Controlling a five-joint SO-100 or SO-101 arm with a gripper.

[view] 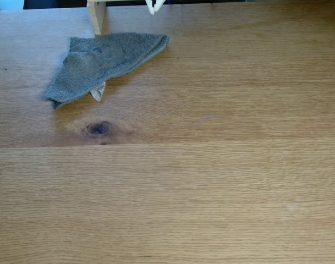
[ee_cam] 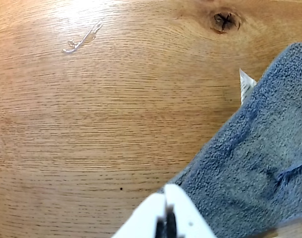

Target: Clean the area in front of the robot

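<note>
The grey cloth [view: 104,63] lies crumpled on the desk [view: 211,192] near its far edge in the fixed view, just in front of a pale wooden post [view: 95,16] and well above the dark knot [view: 98,128] in the wood. It is terry, so I judge it light, soft and floppy, with a rough pile that should give good grip and drag well over the grain. It will not hold any shape; lifted by one corner it would hang and trail. A small white label [view: 98,92] sticks out at its lower edge, too flimsy to take hold of. The best hold looks to be a bunched fold in the thick middle, where two layers pile up, rather than a thin flat edge that the fingers might slide over.

In the wrist view the claw [ee_cam: 166,210] comes in from the bottom edge with its two white fingers pressed together, only a thin dark line between them, and nothing held. Its tip sits at the left border of the cloth [ee_cam: 255,158], over or just touching the fabric; I cannot tell which. In the fixed view the claw [view: 154,7] shows at the top edge, beyond the cloth. A glossy streak [ee_cam: 81,39] on the bare wood, near a bright patch of glare, looks like a wet smear to be wiped
</note>
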